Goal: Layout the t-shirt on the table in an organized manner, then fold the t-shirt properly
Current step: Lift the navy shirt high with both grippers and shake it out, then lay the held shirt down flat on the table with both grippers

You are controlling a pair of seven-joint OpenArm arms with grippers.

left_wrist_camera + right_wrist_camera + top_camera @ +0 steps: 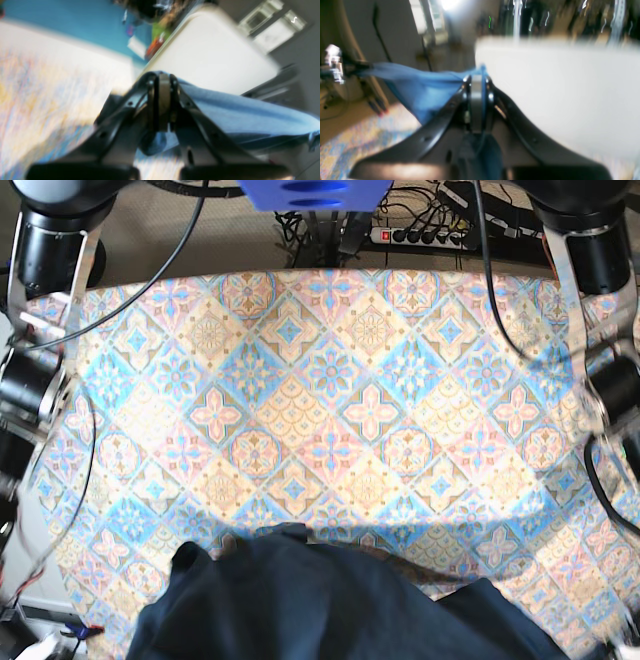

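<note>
- the dark navy-blue soft fabric t-shirt [330, 600] hangs lifted at the near edge of the base view, a broad dark mass covering the lower middle of the picture, its upper edge lumpy and uneven.
- the wide table with the pastel blue, pink and cream diamond floral cloth [330, 400] lies beyond the t-shirt, its pattern bare across the middle and far side.
- the left gripper [163, 78] is clamped tight on an edge of the t-shirt [237, 110]; in the left wrist view the cloth stretches away to the right from between the closed black fingers [175, 85], looking light blue in the glare.
- the right gripper [477, 77] is likewise pinched closed on the t-shirt [420, 87]; in the right wrist view the fabric runs taut from the jaws off to the left, and a fold of it hangs under the fingers.
- both wrist views are strongly blurred; the patterned cloth [357, 140] shows low at the left of each.
- in the base view the two arms stand at the left and right edges, and neither gripper can be made out there.
</note>
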